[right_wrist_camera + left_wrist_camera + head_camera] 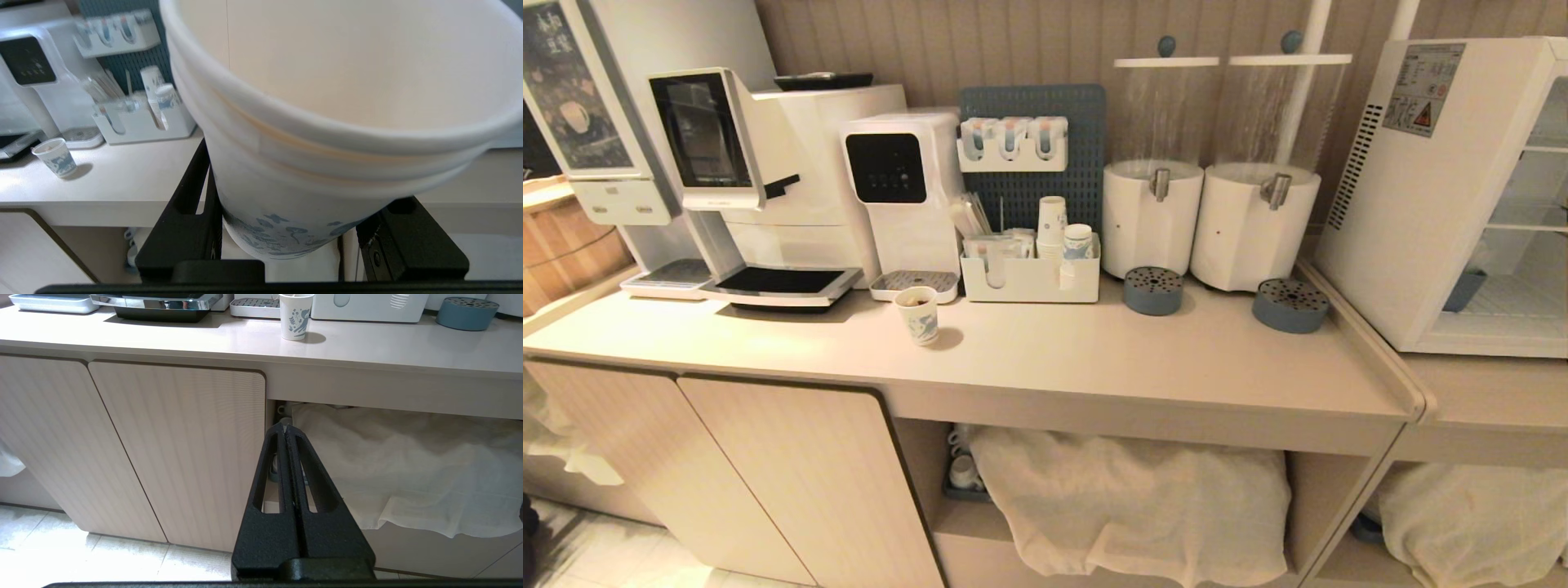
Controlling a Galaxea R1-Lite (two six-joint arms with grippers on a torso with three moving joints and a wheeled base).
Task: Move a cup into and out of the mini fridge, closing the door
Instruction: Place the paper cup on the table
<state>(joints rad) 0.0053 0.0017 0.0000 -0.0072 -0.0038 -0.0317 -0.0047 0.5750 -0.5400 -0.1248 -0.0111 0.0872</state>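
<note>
A tall white paper cup (335, 94) with a rolled rim and faint blue print near its base fills the right wrist view. My right gripper (300, 212) is shut on its lower part, one black finger on each side, and holds it in front of the counter edge. The white mini fridge (1413, 212) stands at the counter's right end, and wire shelves show through its front. I cannot make out the door. My left gripper (286, 426) is shut on nothing, low in front of the cabinet doors. Neither arm shows in the head view.
A shorter paper cup (917, 314) with a bold blue drawing stands alone on the counter (1094, 359). Behind it are a coffee machine (760, 180), a water dispenser (903, 196), an organiser with stacked cups (1052, 220) and two drink dispensers (1152, 212). White cloth (1127, 498) hangs in the open shelf below.
</note>
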